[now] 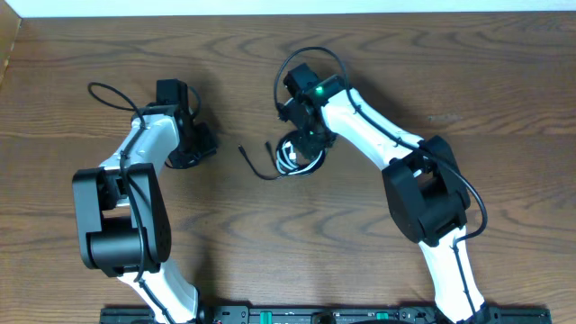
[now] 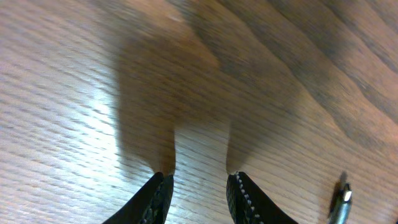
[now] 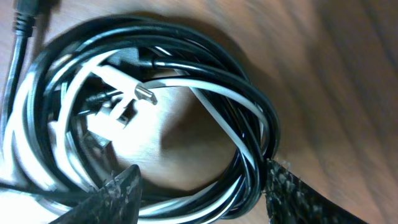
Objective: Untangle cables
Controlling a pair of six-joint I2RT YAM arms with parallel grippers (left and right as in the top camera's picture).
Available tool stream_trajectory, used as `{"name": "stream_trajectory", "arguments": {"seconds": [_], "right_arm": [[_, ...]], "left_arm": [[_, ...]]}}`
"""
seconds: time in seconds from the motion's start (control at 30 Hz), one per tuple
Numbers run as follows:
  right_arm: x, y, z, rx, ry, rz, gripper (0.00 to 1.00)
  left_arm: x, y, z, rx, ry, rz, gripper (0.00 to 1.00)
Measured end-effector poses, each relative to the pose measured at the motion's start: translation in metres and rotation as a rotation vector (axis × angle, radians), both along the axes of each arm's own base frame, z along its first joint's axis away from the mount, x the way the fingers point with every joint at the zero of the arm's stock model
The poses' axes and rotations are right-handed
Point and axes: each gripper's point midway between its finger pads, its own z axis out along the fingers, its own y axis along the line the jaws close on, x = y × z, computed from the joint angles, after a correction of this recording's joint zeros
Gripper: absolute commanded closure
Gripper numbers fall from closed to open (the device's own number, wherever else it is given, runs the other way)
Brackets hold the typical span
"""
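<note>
The cables point(image 1: 301, 160) lie in a small coil at the table's middle, black and white strands looped together. A black tail point(image 1: 255, 167) runs left out of the coil. My right gripper point(image 1: 304, 137) sits right over the coil. In the right wrist view the black cable point(image 3: 205, 65) and the white cable point(image 3: 219, 111) wind round each other, with a white plug point(image 3: 144, 93) inside the loop. My right gripper point(image 3: 204, 167) is open and straddles the coil's near arc, one fingertip point(image 3: 287, 186) touching its outside. My left gripper point(image 2: 199, 177) is mostly shut over bare wood, beside a cable plug point(image 2: 343, 196).
The left arm point(image 1: 148, 135) reaches in from the left with its own thick black wire point(image 1: 106, 90) looping behind it. The right arm point(image 1: 387, 135) crosses from the lower right. The table's far edge point(image 1: 270, 11) lies well beyond both grippers.
</note>
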Motion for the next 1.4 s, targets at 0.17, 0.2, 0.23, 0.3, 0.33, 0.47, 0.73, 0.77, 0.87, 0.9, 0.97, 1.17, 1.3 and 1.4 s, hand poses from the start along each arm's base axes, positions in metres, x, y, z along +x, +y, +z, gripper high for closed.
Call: {"name": "stream_trajectory", "arguments": {"seconds": [0.17, 0.2, 0.23, 0.3, 0.33, 0.47, 0.73, 0.77, 0.87, 0.9, 0.97, 1.17, 1.3, 1.4], "right_arm": [[-0.002, 0.026, 0.016, 0.098, 0.016, -0.003, 0.50], [-0.002, 0.028, 0.018, 0.108, 0.019, -0.011, 0.53], [-0.003, 0.029, 0.019, 0.117, 0.027, -0.029, 0.55], [-0.005, 0.032, 0.019, 0.132, 0.047, -0.057, 0.57], [-0.008, 0.034, 0.020, 0.148, 0.063, -0.063, 0.57], [-0.020, 0.049, 0.025, 0.238, 0.137, -0.053, 0.57], [-0.031, 0.061, 0.031, 0.310, 0.215, -0.081, 0.51], [-0.032, 0.062, 0.030, 0.311, 0.215, -0.082, 0.51], [-0.033, 0.061, 0.022, 0.304, 0.215, -0.091, 0.52], [-0.034, 0.061, 0.019, 0.301, 0.214, -0.092, 0.52], [-0.037, 0.062, 0.014, 0.297, 0.215, -0.091, 0.53], [-0.041, 0.071, 0.000, 0.284, 0.178, -0.083, 0.59], [-0.038, 0.074, -0.004, 0.258, 0.134, -0.091, 0.64], [-0.033, 0.072, -0.005, 0.235, 0.100, -0.101, 0.69]], "left_arm": [[0.000, 0.003, 0.000, 0.001, 0.001, 0.020, 0.66], [0.000, 0.003, 0.000, 0.001, 0.002, 0.021, 0.67], [0.000, 0.003, 0.000, 0.000, 0.002, 0.020, 0.66], [0.000, 0.002, 0.000, -0.004, 0.001, 0.020, 0.66], [0.000, 0.001, 0.000, -0.009, 0.001, 0.019, 0.67], [0.001, -0.003, 0.001, -0.034, -0.005, 0.013, 0.67], [0.001, -0.005, 0.001, -0.042, -0.005, 0.012, 0.66], [0.001, -0.005, 0.001, -0.044, -0.005, 0.011, 0.66], [0.001, -0.006, 0.001, -0.048, -0.006, 0.011, 0.66], [0.001, -0.006, 0.001, -0.049, -0.006, 0.011, 0.67], [0.001, -0.006, 0.001, -0.049, -0.006, 0.011, 0.66], [0.001, -0.006, 0.001, -0.052, -0.006, 0.010, 0.66], [0.001, -0.007, 0.001, -0.052, -0.006, 0.010, 0.66], [0.001, -0.007, 0.001, -0.052, -0.006, 0.010, 0.66]]}}
